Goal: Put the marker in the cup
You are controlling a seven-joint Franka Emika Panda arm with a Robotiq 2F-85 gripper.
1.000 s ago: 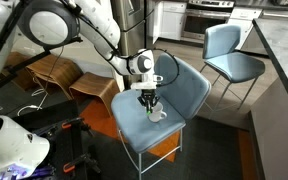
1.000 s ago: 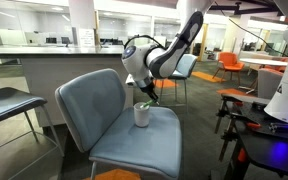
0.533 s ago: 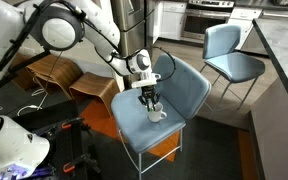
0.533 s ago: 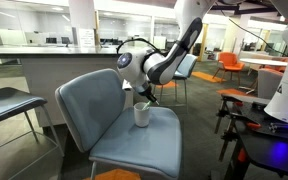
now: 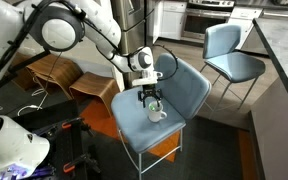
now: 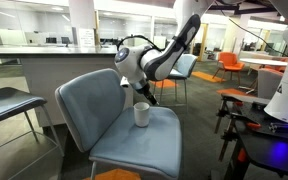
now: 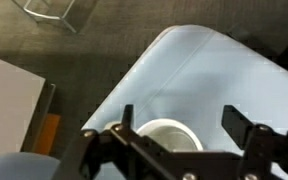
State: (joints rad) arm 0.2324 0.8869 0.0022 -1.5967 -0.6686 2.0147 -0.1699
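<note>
White cup [image 7: 171,133], pale blue chair seat [image 7: 214,70], black gripper [image 7: 181,122], and the floor [image 7: 94,45] looks dark grey, perhaps speckled.

Single arm [image 5: 96,35], white links bent at the elbow and sloping down to the rounded wrist [image 5: 141,63]. In both exterior views the dark gripper [image 5: 151,100] [image 6: 141,97] hung below the wrist and pointed downward. In the wrist view the gripper [image 7: 181,122] was seen from above, its two black fingers [image 7: 127,117] spread wide apart.
</note>
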